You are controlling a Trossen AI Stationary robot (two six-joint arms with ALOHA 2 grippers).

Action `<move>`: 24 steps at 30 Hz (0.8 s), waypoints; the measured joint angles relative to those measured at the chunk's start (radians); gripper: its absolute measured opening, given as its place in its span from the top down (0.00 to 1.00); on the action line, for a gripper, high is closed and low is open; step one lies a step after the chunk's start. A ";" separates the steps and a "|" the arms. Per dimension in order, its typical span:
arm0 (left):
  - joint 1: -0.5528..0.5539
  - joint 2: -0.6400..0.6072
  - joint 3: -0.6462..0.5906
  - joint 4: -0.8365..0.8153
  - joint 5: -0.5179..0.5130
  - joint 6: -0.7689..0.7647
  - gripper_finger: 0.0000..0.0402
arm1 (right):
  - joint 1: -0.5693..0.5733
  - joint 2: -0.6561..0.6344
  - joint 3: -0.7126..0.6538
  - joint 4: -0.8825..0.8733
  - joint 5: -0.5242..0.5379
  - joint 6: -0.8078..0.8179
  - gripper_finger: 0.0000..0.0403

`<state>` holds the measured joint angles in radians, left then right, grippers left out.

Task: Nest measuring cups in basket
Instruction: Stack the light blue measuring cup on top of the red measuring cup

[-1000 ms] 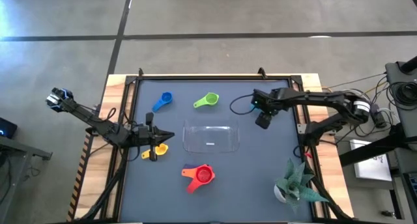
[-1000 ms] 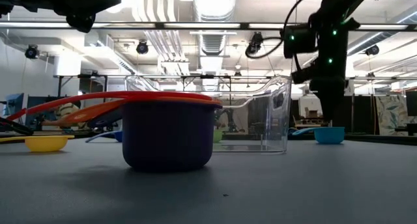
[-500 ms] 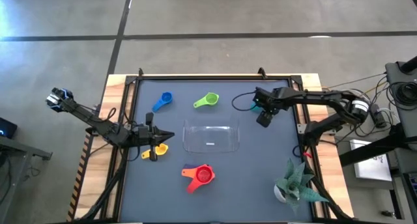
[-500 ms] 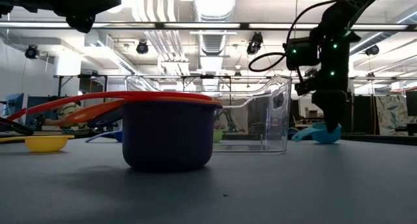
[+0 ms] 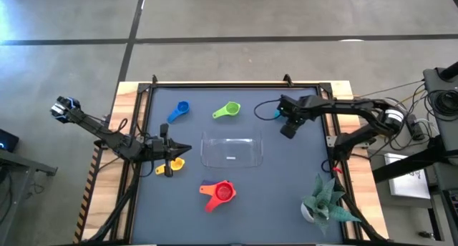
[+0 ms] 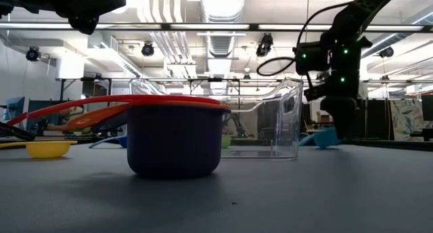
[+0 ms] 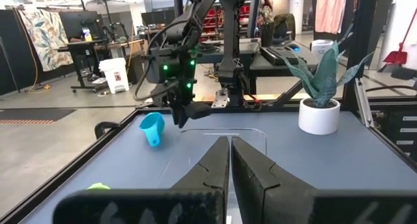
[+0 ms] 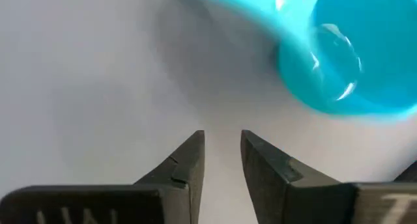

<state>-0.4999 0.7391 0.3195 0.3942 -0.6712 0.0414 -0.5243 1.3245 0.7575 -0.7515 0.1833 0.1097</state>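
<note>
The clear basket (image 5: 231, 150) stands mid-table. The light blue measuring cup (image 5: 275, 114) lies tipped near the far right. My right gripper (image 5: 287, 130) is low beside it, its fingers (image 8: 186, 159) narrowly open with nothing between them; the cup (image 8: 345, 61) lies just beyond the tips. The dark blue cup (image 5: 179, 110) and the green cup (image 5: 229, 110) rest at the far side. The yellow cup (image 5: 176, 163) lies at the left. The red, orange and purple cups (image 5: 218, 192) sit nested near the front. My left gripper (image 5: 179, 149) hangs shut above the yellow cup.
A potted plant (image 5: 325, 202) stands at the near right corner. A raised black frame (image 5: 215, 84) runs round the table. Bare mat lies between the basket and the plant.
My right gripper has come down to the mat at the light blue cup. The cup has tipped over from upright and shifted a little toward the table's left, out from under the gripper.
</note>
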 joint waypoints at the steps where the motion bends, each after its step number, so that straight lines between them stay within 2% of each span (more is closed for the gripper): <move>1: 0.000 0.000 0.000 -0.001 0.000 0.000 1.00 | 0.000 -0.014 0.003 0.002 0.000 0.000 0.79; 10: 0.000 0.000 0.000 -0.011 0.000 -0.002 1.00 | 0.000 -0.151 0.019 0.004 0.004 -0.066 0.73; 13: 0.000 0.000 0.000 -0.013 0.000 0.000 1.00 | -0.001 -0.165 0.019 0.003 0.037 -0.099 0.69; 24: 0.000 0.000 0.000 -0.013 0.000 0.001 1.00 | -0.085 -0.037 0.019 0.065 0.053 -0.204 0.55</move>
<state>-0.4999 0.7391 0.3195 0.3809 -0.6712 0.0422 -0.6092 1.2878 0.7761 -0.6862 0.2363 -0.0945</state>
